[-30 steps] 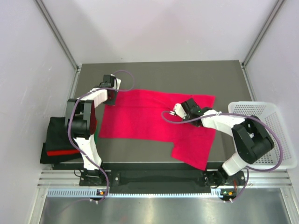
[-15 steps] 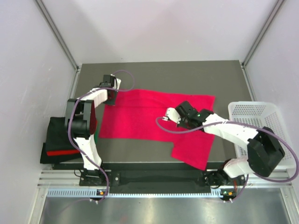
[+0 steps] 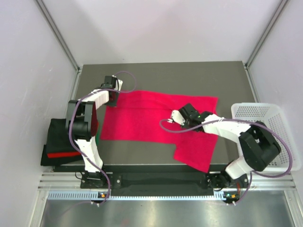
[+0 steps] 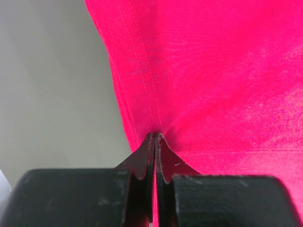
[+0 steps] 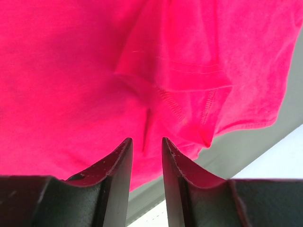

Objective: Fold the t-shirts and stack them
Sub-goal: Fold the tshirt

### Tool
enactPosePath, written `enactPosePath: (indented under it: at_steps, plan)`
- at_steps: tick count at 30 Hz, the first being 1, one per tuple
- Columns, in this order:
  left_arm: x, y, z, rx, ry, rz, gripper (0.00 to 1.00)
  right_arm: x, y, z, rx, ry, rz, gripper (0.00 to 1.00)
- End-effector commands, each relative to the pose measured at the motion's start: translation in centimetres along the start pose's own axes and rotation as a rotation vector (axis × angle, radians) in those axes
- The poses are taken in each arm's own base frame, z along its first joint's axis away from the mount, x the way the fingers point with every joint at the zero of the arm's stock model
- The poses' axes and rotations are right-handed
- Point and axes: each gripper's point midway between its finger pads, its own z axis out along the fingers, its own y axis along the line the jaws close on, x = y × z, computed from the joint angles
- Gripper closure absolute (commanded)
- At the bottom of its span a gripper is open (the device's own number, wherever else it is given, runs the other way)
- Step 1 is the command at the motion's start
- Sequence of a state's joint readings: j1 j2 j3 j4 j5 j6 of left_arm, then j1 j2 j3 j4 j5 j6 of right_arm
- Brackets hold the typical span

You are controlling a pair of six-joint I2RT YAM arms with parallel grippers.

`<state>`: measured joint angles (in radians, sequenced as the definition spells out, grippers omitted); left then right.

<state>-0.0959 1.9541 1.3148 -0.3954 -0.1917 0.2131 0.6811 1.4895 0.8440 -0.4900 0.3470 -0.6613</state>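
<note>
T-shirts are seen in two places. At the far left, beside the left edge of the table (image 3: 165,75), a folded pile (image 3: 57,137) is stacked: mostly black, with a red band (image 3: 61,154) shown at its near edge and a sliver of green (image 3: 97,138) at its right side, partly hidden by the left arm.

Next to the right, the left claw (image 3: 112,98) is placed at the far left corner of the bright pink-red shirt (image 3: 147,118). In the left wrist view its fingers are pressed together on the stitched hem, so the cloth (image 4: 213,71) is pinched at the very edge and drawn into small creases at the tips (image 4: 155,135).

The shirt itself is spread flat across the middle of the table, with one sleeve angled toward the near right.

The right claw (image 3: 176,116) is lowered over the right part of the shirt. In the right wrist view its jaws are held a narrow gap apart (image 5: 147,140), and a small raised fold of cloth (image 5: 71,71) is seen just ahead of the tips, beside a stitched hem; nothing is seen clamped between them.

At the far right, a white mesh basket (image 3: 265,111) is set beside the table edge
</note>
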Motion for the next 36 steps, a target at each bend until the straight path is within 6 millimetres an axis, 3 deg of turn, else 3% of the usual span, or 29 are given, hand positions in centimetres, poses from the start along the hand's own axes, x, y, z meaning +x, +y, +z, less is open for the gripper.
enactPosePath:
  at_steps: [1, 11, 18, 22, 25, 28, 31, 35, 36]
  plan:
    - [0.0, 0.3, -0.5, -0.005, -0.007, 0.001, 1.0, -0.7, -2.7, 0.6, 0.084, -0.018, 0.032, 0.69]
    - [0.2, 0.2, -0.3, -0.002, -0.001, 0.003, 1.0, 0.9, -3.8, 3.0, 0.097, 0.039, 0.045, 0.71]
    - [0.2, 0.2, -0.3, -0.001, -0.002, 0.001, 1.0, 1.1, -4.7, 3.5, 0.125, 0.037, 0.068, 0.73]
    - [0.2, 0.2, -0.3, 0.001, -0.002, 0.003, 1.0, 1.1, -5.0, 3.9, 0.138, 0.04, 0.071, 0.79]
    - [0.2, 0.2, -0.4, 0.0, -0.003, -0.001, 1.0, 1.2, -5.1, 4.0, 0.143, 0.049, 0.069, 0.9]
    - [0.2, 0.2, -0.4, 0.001, -0.002, -0.002, 1.0, 1.3, -5.0, 3.5, 0.136, 0.053, 0.078, 1.0]
    - [0.1, 0.2, -0.4, 0.0, -0.003, 0.001, 1.0, 1.2, -5.0, 1.6, 0.131, 0.043, 0.083, 1.0]
    - [0.2, 0.2, -0.4, 0.002, -0.002, 0.001, 1.0, -0.5, -4.6, -2.3, 0.122, -0.043, 0.082, 1.0]
    - [0.3, 0.1, -0.4, 0.003, 0.001, 0.0, 1.0, -0.3, -3.6, -3.0, 0.08, -0.037, 0.07, 1.0]
